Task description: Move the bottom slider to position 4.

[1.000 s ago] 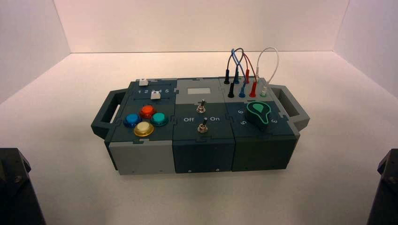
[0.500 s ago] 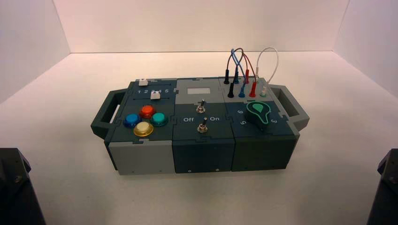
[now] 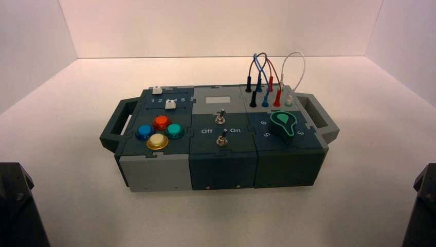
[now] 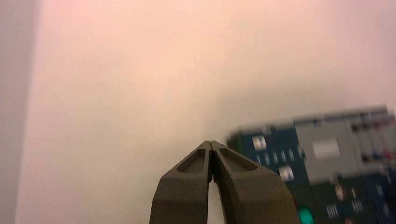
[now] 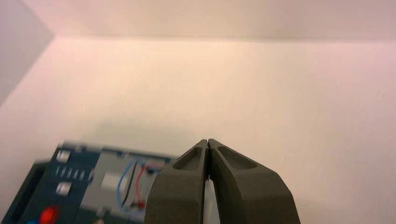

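While both arms move well above the table, left gripper and right gripper pinched closed: approach bottom slider from above, nudge toward position 4 gently.

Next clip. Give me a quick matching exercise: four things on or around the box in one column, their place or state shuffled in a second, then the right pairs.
Things:
1. bottom slider
2. yellow button
3. green-edged dial
4. left gripper

Places or states:
A. on the box's right section, in front of the plugged wires
B. shut, held off the box
C. nearest the front edge of the four round buttons
D. white knob just under the row of small digits, left section

Pairs: 1-D, 2-C, 3-A, 4-B
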